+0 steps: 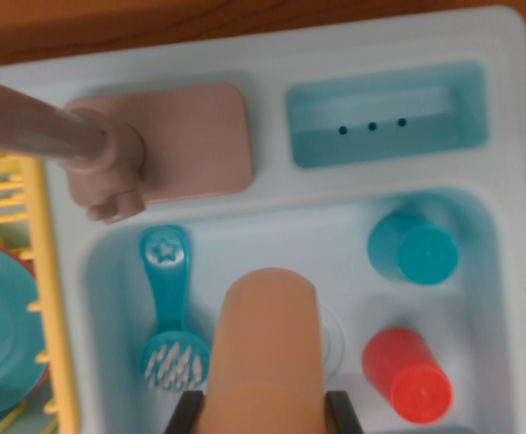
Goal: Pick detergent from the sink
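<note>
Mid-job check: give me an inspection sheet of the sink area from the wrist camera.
Surface: light blue toy sink unit on a wooden top.
Job's things: peach-coloured detergent bottle above the basin, between the hand's two dark fingers.
Clutter: teal brush, teal cup and red cup in the basin; a clear round item beside the bottle, too blurred to identify; yellow rack holding a teal plate; faucet.
Hand: hand, fingers either side of the bottle; it is held.
Cables: nothing seen.
Surroundings: small recessed tray with three holes.
</note>
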`<action>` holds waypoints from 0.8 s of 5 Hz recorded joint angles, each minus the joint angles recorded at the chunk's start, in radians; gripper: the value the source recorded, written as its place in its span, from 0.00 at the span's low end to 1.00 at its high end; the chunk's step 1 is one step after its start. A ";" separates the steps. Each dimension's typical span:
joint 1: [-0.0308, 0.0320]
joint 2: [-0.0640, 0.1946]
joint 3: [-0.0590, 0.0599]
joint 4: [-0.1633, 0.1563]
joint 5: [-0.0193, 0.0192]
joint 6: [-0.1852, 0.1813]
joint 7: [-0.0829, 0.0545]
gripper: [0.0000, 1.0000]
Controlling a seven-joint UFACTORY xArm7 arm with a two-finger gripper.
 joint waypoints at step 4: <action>0.0004 -0.027 0.000 0.060 -0.0036 0.086 0.004 1.00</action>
